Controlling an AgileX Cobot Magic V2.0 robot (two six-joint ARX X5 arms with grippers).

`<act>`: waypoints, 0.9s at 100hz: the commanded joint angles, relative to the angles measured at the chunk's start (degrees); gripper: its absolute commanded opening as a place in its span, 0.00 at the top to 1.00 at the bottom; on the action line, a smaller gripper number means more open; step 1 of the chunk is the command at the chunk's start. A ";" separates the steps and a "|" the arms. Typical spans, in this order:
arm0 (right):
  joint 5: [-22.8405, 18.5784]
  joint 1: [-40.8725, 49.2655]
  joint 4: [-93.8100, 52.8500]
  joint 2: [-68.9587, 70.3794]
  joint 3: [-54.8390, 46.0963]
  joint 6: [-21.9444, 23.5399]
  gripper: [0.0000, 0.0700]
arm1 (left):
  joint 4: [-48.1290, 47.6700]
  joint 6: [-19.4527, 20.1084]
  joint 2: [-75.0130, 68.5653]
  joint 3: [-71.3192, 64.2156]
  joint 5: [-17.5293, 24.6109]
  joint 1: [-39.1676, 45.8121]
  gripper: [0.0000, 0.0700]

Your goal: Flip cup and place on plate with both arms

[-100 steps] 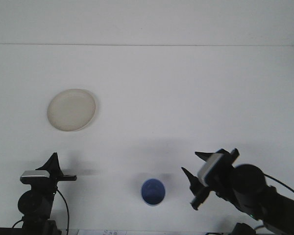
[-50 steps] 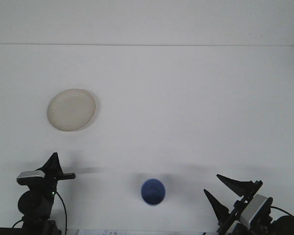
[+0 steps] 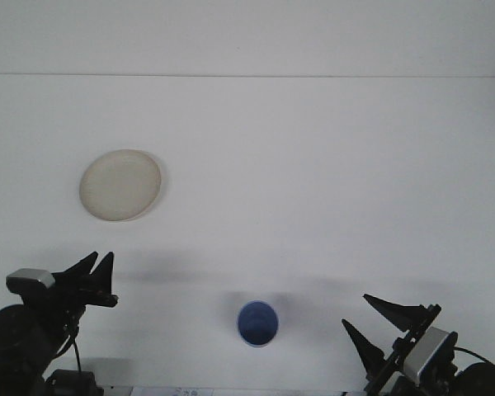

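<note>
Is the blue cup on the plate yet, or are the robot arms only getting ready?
Only getting ready. The blue cup stands on the table, touched by neither arm. The plate is far off to the left with nothing on it. The left gripper and the right gripper are both open and hold nothing. Grabbing, flipping and placing are all left to do.

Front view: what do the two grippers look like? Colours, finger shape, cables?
Both are black. The left gripper and right gripper each end in two pointed, triangular fingers. Each carries a silver-grey box behind the fingers. A thin black cable loops beside each arm's body.
</note>
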 commanded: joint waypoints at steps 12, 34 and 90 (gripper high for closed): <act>0.04 0.57 0.42 0.00 0.15 0.92 0.43 | -11.74 5.09 15.98 16.74 10.82 -4.50 0.39; 0.02 0.57 0.42 0.00 0.15 0.92 0.43 | -22.80 6.67 34.60 27.32 11.10 -20.76 0.39; 0.02 0.57 0.42 0.00 0.15 0.94 0.43 | -11.67 4.68 62.51 30.60 0.87 -49.51 0.39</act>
